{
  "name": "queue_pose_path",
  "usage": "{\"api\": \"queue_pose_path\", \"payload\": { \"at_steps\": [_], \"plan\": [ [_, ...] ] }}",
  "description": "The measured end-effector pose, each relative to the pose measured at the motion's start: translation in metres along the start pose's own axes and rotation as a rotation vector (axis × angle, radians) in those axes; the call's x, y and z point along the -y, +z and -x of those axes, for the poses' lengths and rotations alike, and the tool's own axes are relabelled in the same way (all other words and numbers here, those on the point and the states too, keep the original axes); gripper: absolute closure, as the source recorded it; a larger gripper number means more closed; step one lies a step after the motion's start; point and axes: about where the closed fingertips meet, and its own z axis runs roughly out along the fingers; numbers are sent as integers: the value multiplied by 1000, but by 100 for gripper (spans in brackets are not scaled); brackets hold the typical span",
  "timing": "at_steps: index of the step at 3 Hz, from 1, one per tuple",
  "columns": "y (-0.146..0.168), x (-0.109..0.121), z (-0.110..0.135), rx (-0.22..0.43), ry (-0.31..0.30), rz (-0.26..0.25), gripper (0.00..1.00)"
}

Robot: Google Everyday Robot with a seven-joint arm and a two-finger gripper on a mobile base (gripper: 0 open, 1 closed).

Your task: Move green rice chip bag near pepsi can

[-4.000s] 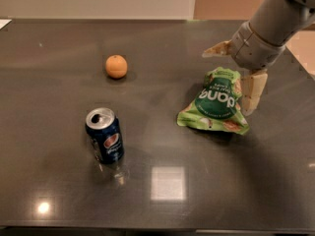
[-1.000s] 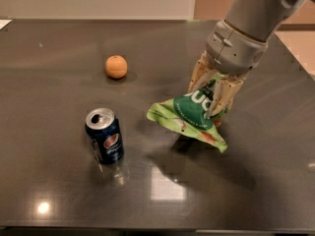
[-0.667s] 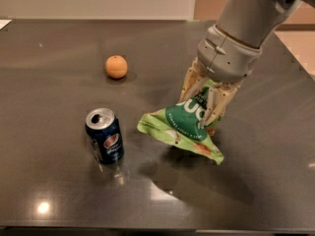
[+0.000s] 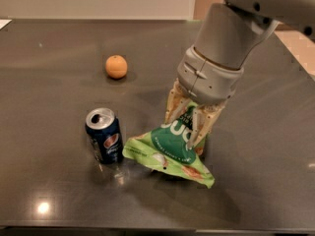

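The green rice chip bag is a crinkled light-green bag with a dark green round label. It hangs just over the dark table just right of the pepsi can, its left corner close to the can. The can stands upright, dark blue with a silver top. My gripper comes down from the upper right and is shut on the bag's upper part, its pale fingers on either side of the label.
An orange round fruit sits on the table behind the can, left of centre. The table's front edge runs along the bottom. My arm's grey wrist fills the upper right.
My gripper has carried the bag leftward and toward the front, from the table's right side to just beside the can. The can and the fruit have not moved.
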Motion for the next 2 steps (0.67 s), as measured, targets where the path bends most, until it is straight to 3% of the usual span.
{"api": "queue_pose_path", "payload": {
  "at_steps": [2],
  "plan": [
    [14, 9, 19, -18, -24, -1, 100]
  ]
}}
